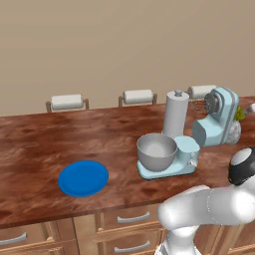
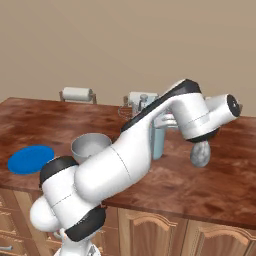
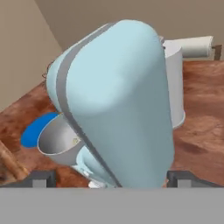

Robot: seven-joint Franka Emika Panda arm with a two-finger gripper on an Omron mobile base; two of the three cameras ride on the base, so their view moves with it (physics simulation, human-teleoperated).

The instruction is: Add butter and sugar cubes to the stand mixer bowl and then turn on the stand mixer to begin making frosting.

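Looking along the hand, we see our gripper [image 3: 111, 179] spread wide with nothing between its fingertips, close behind the tilted-back head of the stand mixer [image 3: 116, 100]. On the wooden counter [image 1: 40, 144], the stand mixer bowl [image 1: 156, 151] sits on the mixer's base, the blue plate [image 1: 83, 178] to its left.

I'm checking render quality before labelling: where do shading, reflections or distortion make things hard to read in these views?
Left base view: even, soft light; the stand mixer bowl shows a mild sheen, the blue plate looks flat. Right base view: the arm hides most of the mixer. Hand view: the stand mixer head looms close and smooth, with soft shading.
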